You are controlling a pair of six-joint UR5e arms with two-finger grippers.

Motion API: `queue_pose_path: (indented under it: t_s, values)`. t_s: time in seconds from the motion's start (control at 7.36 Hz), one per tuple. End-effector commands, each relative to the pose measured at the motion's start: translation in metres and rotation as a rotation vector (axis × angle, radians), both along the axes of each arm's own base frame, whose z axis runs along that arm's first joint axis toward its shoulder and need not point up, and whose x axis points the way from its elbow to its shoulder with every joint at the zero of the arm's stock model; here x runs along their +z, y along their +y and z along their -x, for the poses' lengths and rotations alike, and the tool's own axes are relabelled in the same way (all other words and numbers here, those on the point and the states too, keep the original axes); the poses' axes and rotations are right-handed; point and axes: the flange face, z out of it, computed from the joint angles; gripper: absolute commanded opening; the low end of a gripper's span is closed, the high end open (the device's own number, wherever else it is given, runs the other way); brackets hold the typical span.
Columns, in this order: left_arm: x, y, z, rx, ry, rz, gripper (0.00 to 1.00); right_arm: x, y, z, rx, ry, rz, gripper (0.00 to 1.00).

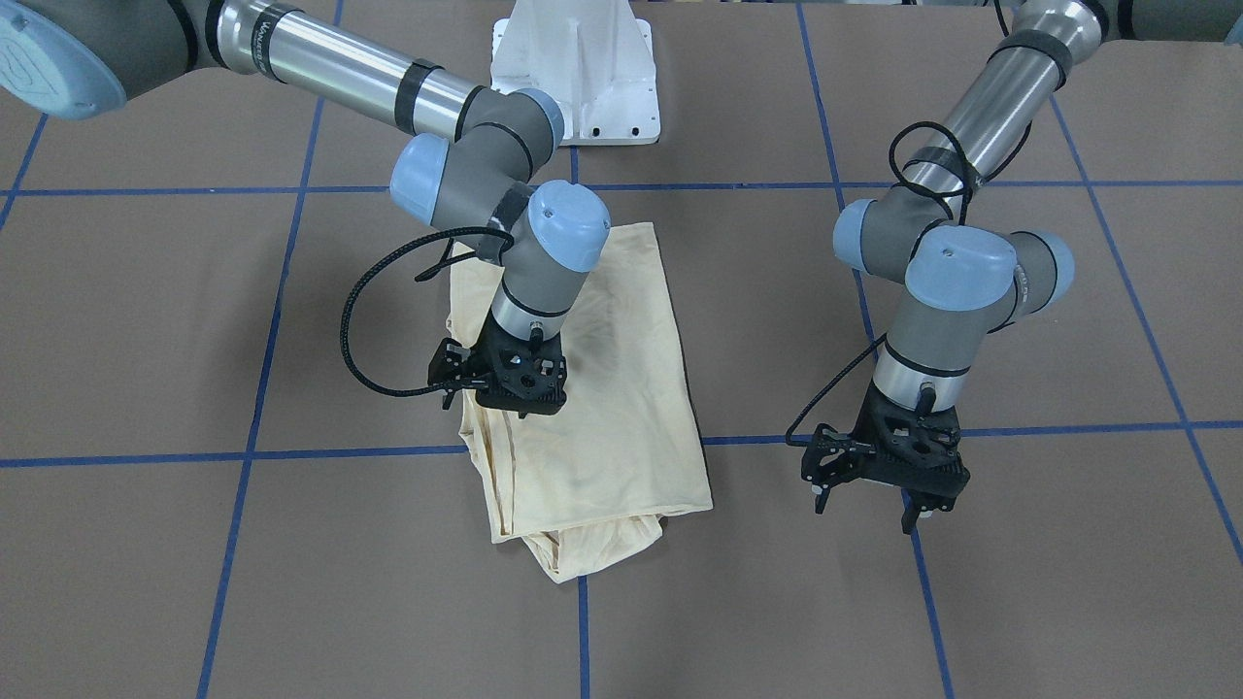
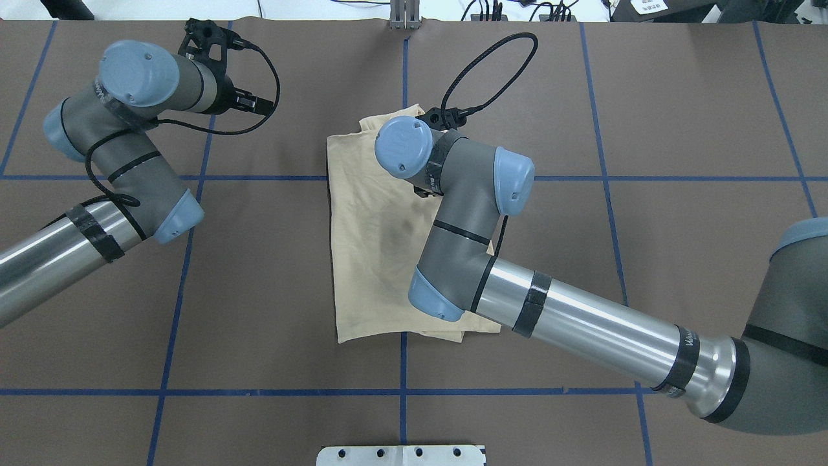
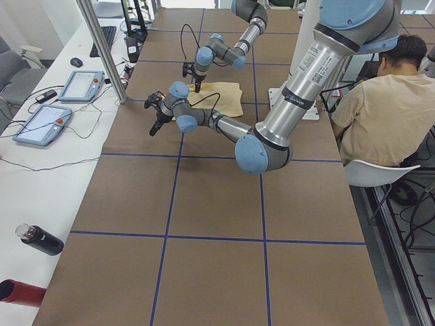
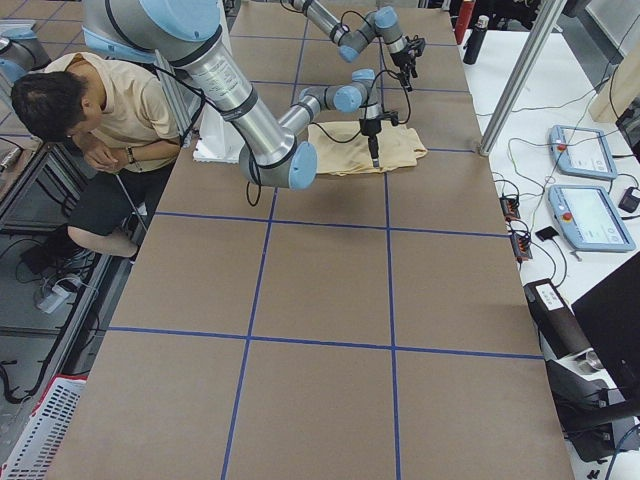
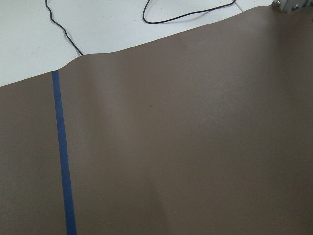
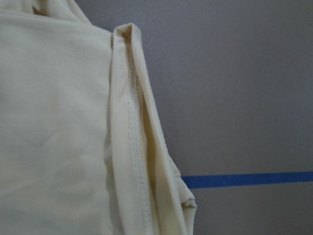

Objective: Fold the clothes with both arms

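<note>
The pale cream-yellow T-shirt (image 1: 602,408) lies flat on the brown table, folded into a broad rectangle, with bunched layers sticking out at its end away from the seated person. The print faces down, and nothing shows through. The shirt also shows in the overhead view (image 2: 369,259). My right gripper (image 1: 486,406) slants down at the shirt's long side edge. It looks open and holds nothing. The right wrist view shows that hemmed edge (image 6: 134,147) lying slack. My left gripper (image 1: 867,513) hovers open and empty over bare table, well away from the shirt.
The white pedestal base (image 1: 575,73) stands behind the shirt. Blue tape lines (image 1: 340,452) grid the table. A seated person (image 3: 380,102) is beside the robot. Control tablets (image 3: 41,122), a metal post (image 3: 102,47) and a bottle (image 3: 41,239) are on the white side bench.
</note>
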Motion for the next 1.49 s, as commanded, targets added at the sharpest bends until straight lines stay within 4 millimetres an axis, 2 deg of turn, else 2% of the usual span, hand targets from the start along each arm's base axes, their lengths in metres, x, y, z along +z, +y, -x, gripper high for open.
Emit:
queue_pose_path:
  t_s: [0.0,0.27,0.54,0.68,0.81,0.95,1.09,1.22,1.36]
  values:
    - [0.000,0.000,0.000,0.000,0.000,0.001,1.00,0.009,-0.012,-0.008,-0.019,0.036,0.003,1.00]
    - [0.000,0.001,-0.001,0.002,0.000,0.001,1.00,0.023,-0.022,-0.021,-0.037,0.107,0.033,1.00]
    - [0.000,0.001,-0.001,0.002,-0.001,0.000,1.00,0.039,-0.049,-0.059,-0.082,0.202,0.065,1.00]
    - [0.000,0.001,-0.001,0.002,0.000,0.001,1.00,0.057,-0.057,-0.073,-0.087,0.220,0.063,1.00]
    - [0.000,0.001,-0.001,0.002,0.001,-0.001,1.00,0.054,-0.057,-0.085,-0.090,0.202,0.045,1.00]
    - [-0.010,0.003,0.000,0.006,0.015,-0.010,1.00,0.028,-0.048,-0.102,-0.083,0.134,0.005,1.00]
    - [-0.029,0.013,0.001,0.052,0.073,0.009,1.00,-0.003,-0.026,-0.129,-0.090,0.013,-0.015,1.00]
    - [-0.037,0.031,0.008,0.053,0.156,0.070,1.00,-0.026,0.005,-0.161,-0.109,-0.101,-0.039,1.00]
    - [-0.061,0.067,0.004,0.062,0.251,0.110,1.00,-0.031,0.031,-0.190,-0.095,-0.154,-0.067,1.00]
